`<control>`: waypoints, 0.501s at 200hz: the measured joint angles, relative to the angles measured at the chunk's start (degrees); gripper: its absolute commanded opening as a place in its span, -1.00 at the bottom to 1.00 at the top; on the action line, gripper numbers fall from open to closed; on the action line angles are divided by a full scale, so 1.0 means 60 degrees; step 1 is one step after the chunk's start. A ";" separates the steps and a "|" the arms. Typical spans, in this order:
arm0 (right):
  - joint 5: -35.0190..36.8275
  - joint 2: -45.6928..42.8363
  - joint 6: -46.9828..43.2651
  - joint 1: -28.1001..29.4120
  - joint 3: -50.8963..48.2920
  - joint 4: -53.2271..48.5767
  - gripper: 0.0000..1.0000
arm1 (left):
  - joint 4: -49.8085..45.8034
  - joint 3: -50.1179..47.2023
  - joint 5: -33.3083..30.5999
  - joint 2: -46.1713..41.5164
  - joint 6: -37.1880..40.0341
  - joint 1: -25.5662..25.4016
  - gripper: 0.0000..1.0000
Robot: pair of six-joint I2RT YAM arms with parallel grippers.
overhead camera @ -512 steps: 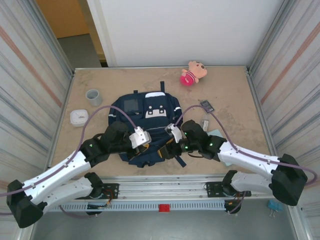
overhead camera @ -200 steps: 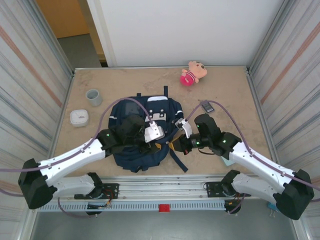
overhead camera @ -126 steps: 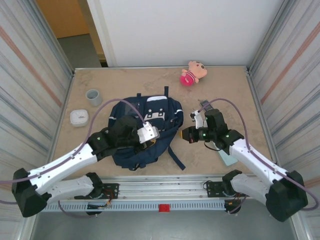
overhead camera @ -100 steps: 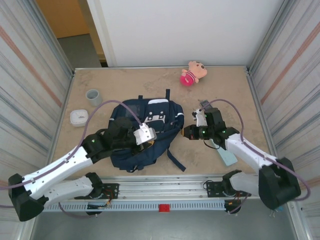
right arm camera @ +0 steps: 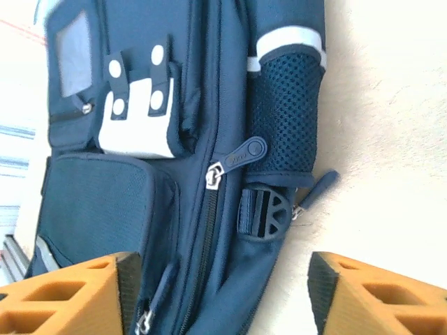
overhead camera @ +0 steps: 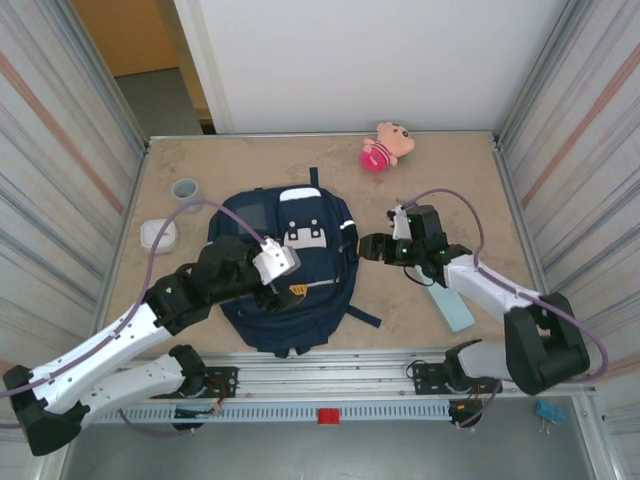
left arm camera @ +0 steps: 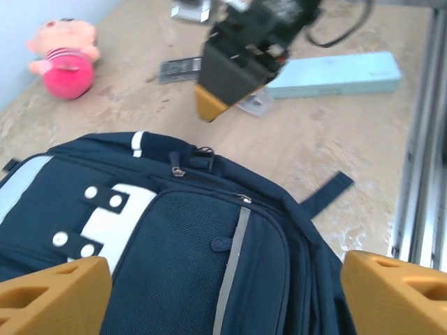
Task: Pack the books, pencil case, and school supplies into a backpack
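The left gripper (overhead camera: 285, 292), jaws wide and empty, hangs over the navy backpack (overhead camera: 322, 268) lying flat mid-table, the right gripper (overhead camera: 365, 247), also spread and empty, is just beside its right edge, and the pencil case (overhead camera: 456, 310) lies further right.

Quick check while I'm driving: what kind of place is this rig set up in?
Probably a lab test cell, not a classroom: a table fenced by ribbed metal walls, a slotted metal rail along its near edge, and staged props like the backpack and plush toy.
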 measured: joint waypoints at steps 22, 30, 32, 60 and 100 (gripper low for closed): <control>0.0280 -0.1056 -0.0142 0.0015 0.0051 -0.0688 0.47 | -0.0011 0.0000 -0.0579 0.0036 -0.0667 0.0288 0.81; 0.0310 -0.1355 -0.0142 0.0036 0.0084 -0.0856 0.47 | -0.0036 0.0000 -0.0729 0.0069 -0.0900 0.0437 0.79; 0.0324 -0.1413 -0.0146 0.0055 0.0087 -0.0900 0.47 | -0.0047 0.0000 -0.0765 0.0084 -0.0954 0.0484 0.79; 0.0335 -0.1712 -0.0142 0.0579 0.0164 -0.1220 0.47 | -0.0109 -0.0211 -0.1188 0.0342 -0.1173 0.0776 0.77; 0.0510 -0.1610 0.0069 0.1636 0.0164 -0.1235 0.46 | -0.0288 -0.0812 -0.1242 0.1195 -0.0288 0.0776 0.78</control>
